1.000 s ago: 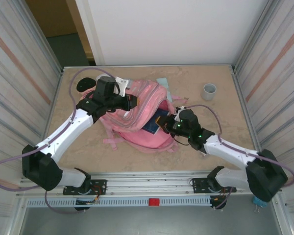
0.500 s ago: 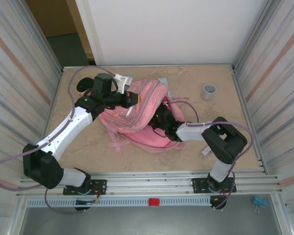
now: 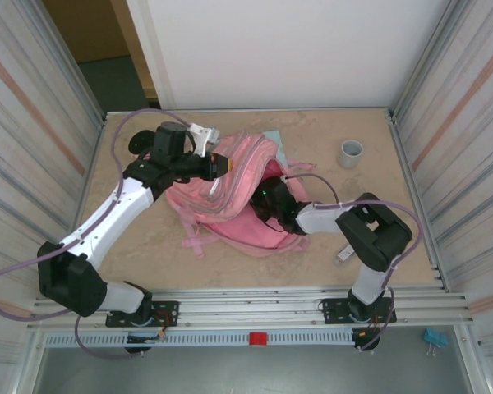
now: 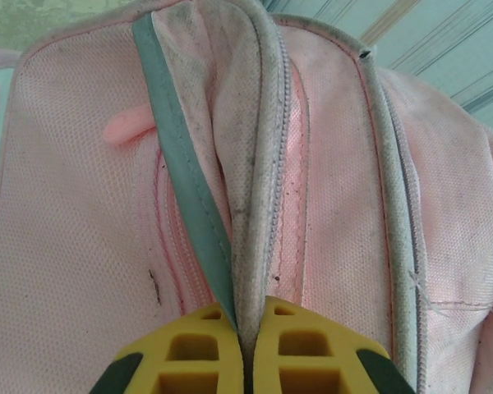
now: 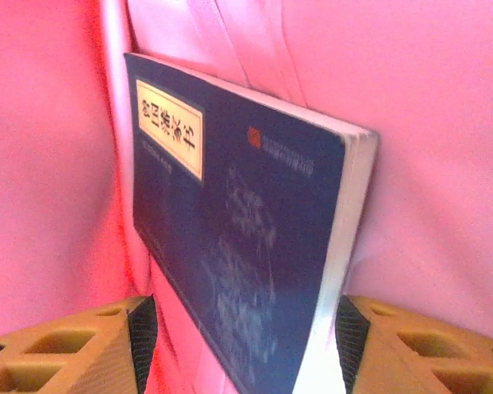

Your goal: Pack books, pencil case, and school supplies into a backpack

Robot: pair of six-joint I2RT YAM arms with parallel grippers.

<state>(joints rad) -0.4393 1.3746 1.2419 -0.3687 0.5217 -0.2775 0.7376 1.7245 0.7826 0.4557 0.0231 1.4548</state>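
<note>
The big pink backpack (image 3: 230,205) lies in the middle of the worktop (image 3: 148,254). The left jaws (image 4: 245,328) are shut tight on a zipped seam back from the edge of its opening. They hold that seam up at about 10 o'clock on the bag, so the mouth gapes.

The step in hand looks like packing the book. The right jaws (image 5: 240,328) are deep inside the bag, with pink cloth all around. The dark blue book (image 5: 238,213) is in there too. It leans on the bag's wall, and its pale label (image 5: 171,130) is up at 10 o'clock in the right wrist view. The book's near end sits right between the two jaws, and the jaws stand apart, one on each side of it. I cannot tell if they touch its edges. To me the book looks put down, not gripped.

Next, I think the right arm must back straight out of the mouth. It should not hook the cloth or drag the book along. The left jaws should keep the mouth open.

The mint-green pencil case (image 3: 273,138) peeks out behind the bag, at 1 o'clock from it. A small white stick (image 3: 343,253) lies on the worktop at 4 o'clock from the bag, close to the right arm. Both are not yet packed, so one of them likely comes next.
</note>
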